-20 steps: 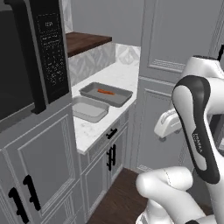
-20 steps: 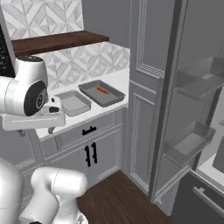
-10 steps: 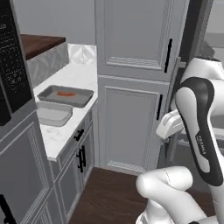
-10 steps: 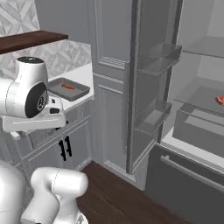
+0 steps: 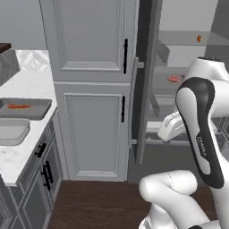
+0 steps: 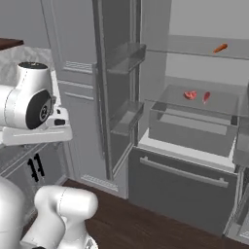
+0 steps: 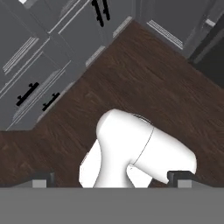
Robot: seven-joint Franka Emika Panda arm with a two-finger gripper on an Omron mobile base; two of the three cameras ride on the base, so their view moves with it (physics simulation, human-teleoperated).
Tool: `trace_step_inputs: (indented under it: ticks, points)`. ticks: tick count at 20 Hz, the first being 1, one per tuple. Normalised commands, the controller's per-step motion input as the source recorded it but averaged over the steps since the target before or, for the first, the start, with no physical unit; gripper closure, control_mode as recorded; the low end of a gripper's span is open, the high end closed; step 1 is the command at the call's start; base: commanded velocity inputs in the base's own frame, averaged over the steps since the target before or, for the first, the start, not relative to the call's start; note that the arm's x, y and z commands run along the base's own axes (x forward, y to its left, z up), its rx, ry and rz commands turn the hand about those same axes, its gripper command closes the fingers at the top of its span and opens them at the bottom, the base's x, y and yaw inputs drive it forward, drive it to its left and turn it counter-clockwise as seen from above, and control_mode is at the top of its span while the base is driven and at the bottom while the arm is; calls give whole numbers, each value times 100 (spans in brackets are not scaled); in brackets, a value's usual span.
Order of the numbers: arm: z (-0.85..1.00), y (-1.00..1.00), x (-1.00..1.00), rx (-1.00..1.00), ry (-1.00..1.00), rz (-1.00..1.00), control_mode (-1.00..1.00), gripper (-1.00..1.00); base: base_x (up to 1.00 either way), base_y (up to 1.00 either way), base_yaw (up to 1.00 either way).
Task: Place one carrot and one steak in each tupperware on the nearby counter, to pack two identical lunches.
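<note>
Jaws wide, empty; tupperware (image 5: 10, 133) cut off by edge; steak (image 6: 190, 95) blurry.

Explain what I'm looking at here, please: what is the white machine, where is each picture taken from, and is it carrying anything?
It is a rendered kitchen with a white robot arm on a driving base. Two cameras ride on the base, behind the arm to its left and right. The third sits on the hand and looks down at the brown wooden floor, with the gripper at the bottom, wide open and holding nothing.

On the white counter lie two grey tupperware containers: the farther has one carrot in it, the nearer looks empty.

The fridge stands open. On its upper shelf lies another carrot; below, two red steak pieces lie side by side, the second just to the right.
</note>
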Motion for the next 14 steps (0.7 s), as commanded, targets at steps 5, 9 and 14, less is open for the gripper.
trace_step_inputs:
  ticks: [5, 9, 14]
  points:
    - [0, 0, 0, 0, 0, 0, 100, -100, -24, -82, -29]
    - [0, 0, 0, 0, 0, 0, 100, -100, -4, -84, -21]
    - [0, 0, 0, 0, 0, 0, 100, -100, 25, -37, -29]
